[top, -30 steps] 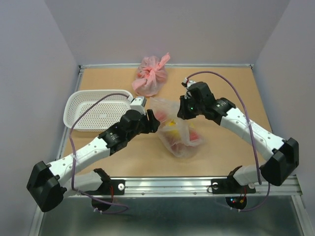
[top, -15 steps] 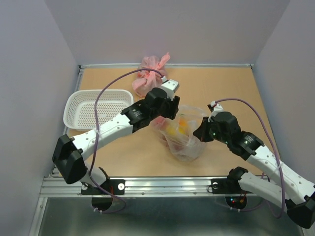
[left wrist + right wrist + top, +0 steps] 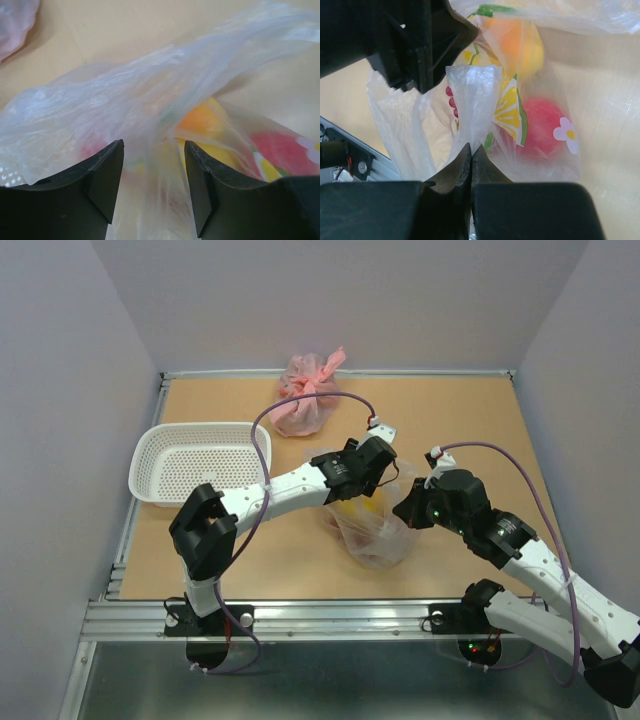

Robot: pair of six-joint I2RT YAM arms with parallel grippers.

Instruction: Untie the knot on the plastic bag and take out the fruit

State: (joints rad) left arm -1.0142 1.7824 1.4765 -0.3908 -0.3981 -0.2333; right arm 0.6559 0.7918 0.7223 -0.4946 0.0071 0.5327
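- Your left gripper (image 3: pixel 153 149) stands open; the plastic bag (image 3: pixel 377 536) lies mid-frame on the bench (image 3: pixel 470 420); its twisted neck (image 3: pixel 165 75) runs lower left to upper right, just beyond the jaws.
- Your right gripper (image 3: pixel 471 152) is closed, pinching a bag fold at lower centre; the fruit (image 3: pixel 542 125) is inside.

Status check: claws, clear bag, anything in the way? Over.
Left claw open, straddling the plastic bag. Right claw shut on a fold of it. Fruit inside the bag. Pink bag lies apart, not in the way.
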